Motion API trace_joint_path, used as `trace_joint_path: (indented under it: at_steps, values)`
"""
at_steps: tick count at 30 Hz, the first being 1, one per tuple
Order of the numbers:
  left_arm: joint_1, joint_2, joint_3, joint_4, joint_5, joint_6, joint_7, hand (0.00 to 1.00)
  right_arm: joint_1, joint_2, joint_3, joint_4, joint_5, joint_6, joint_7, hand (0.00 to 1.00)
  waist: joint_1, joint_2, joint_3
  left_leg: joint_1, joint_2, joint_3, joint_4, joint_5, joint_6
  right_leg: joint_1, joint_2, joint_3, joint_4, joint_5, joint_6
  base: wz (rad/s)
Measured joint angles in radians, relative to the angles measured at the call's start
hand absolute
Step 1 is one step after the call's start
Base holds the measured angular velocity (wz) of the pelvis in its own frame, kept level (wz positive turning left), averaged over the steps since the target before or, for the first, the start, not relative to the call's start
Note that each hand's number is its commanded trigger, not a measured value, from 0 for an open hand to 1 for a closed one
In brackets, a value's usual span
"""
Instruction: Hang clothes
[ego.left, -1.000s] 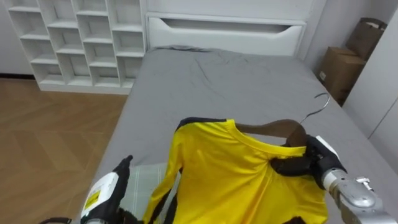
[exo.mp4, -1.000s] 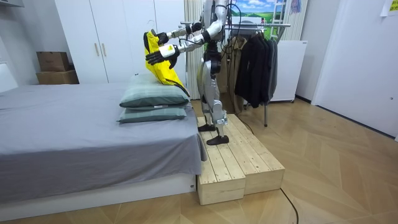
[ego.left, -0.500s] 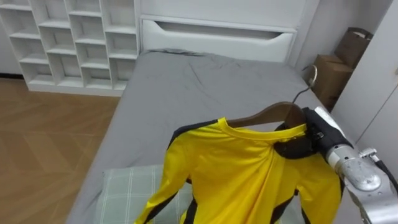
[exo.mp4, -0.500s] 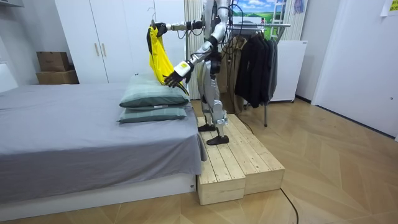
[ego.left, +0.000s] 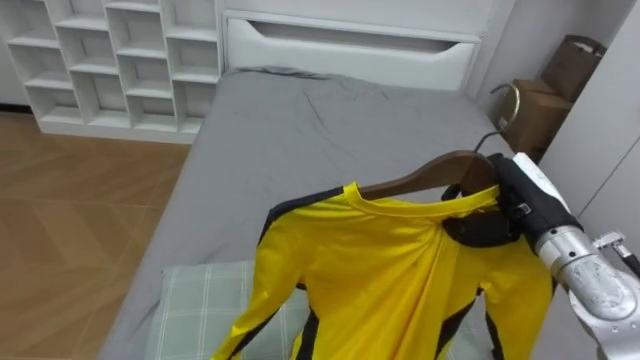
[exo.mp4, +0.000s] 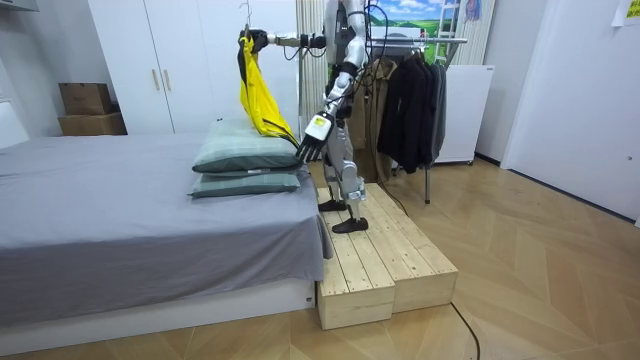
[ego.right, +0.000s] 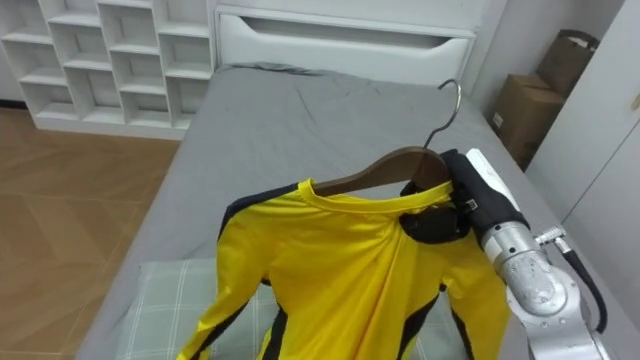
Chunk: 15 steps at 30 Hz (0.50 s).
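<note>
So the yellow shirt (ego.left: 380, 270) already sits on its hanger (ego.left: 425, 177), held above the bed (ego.left: 330, 130) at 5 o'clock. The right hand (ego.left: 498, 208) has its fingers clenched on the hanger's neck, and the left hand (exo.mp4: 311, 143) hangs loose-fingered. Hooking it on the clothes rack (exo.mp4: 425, 41), at the robot's 3 o'clock in the room view, remains.

Showing a black right hand (ego.left: 508, 208) capped with a white back plate, joining onto a rounded, silvery metal wrist trailing a thin dark cable; wearing a yellow label on the pale forearm above the dark left hand (exo.mp4: 308, 150); gleaming silver-grey along torso and legs.
</note>
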Motion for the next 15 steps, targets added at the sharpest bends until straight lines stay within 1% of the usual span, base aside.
trace_joint_path:
  at_steps: [2,3,5,9,11,15]
  values:
    - [0.02,-0.005,-0.001,0.0,0.002,0.012,-0.013,0.0,0.014,-0.001,0.0,-0.054,0.001,0.007,0.011,1.0,-0.001,0.007,0.0066,-0.001,0.002,0.001,0.0,-0.014,0.002,-0.002,0.003,0.001,0.0,0.0,0.0,0.0]
    - [0.029,-0.005,-0.001,0.0,0.002,0.017,-0.017,0.0,0.017,-0.001,0.0,-0.075,0.0,0.01,0.02,1.0,-0.003,0.007,0.0083,-0.004,0.001,0.001,0.001,-0.014,0.002,-0.004,0.003,0.003,0.001,0.0,0.0,0.0]
    - [0.038,-0.004,0.0,0.003,0.002,0.028,-0.022,0.0,0.025,-0.001,0.0,-0.103,-0.005,0.011,0.026,1.0,-0.001,0.007,0.0086,-0.005,0.0,0.002,0.001,-0.014,0.002,-0.005,0.002,0.004,0.002,0.0,0.0,0.0]
    - [0.039,-0.005,0.001,0.008,0.001,0.05,-0.051,0.0,0.057,-0.001,0.0,-0.169,-0.013,0.028,0.033,1.0,0.002,0.005,0.0073,-0.008,0.0,-0.001,0.005,-0.014,0.002,-0.007,0.002,0.003,0.001,0.0,0.001,0.0]
    - [0.038,-0.007,0.001,0.008,0.001,0.06,-0.065,0.0,0.087,-0.001,0.0,-0.208,-0.037,0.03,0.035,1.0,0.001,0.004,0.0066,-0.008,0.0,-0.001,0.006,-0.014,0.002,-0.006,0.002,0.003,-0.001,-0.001,0.001,0.0]
    - [0.038,-0.007,0.0,0.008,0.002,0.068,-0.065,0.0,0.148,-0.001,0.0,-0.246,-0.052,0.035,0.037,1.0,0.0,0.003,0.0054,-0.007,0.0,0.0,0.006,-0.014,0.002,-0.005,0.002,0.003,-0.001,-0.001,0.002,-0.03]
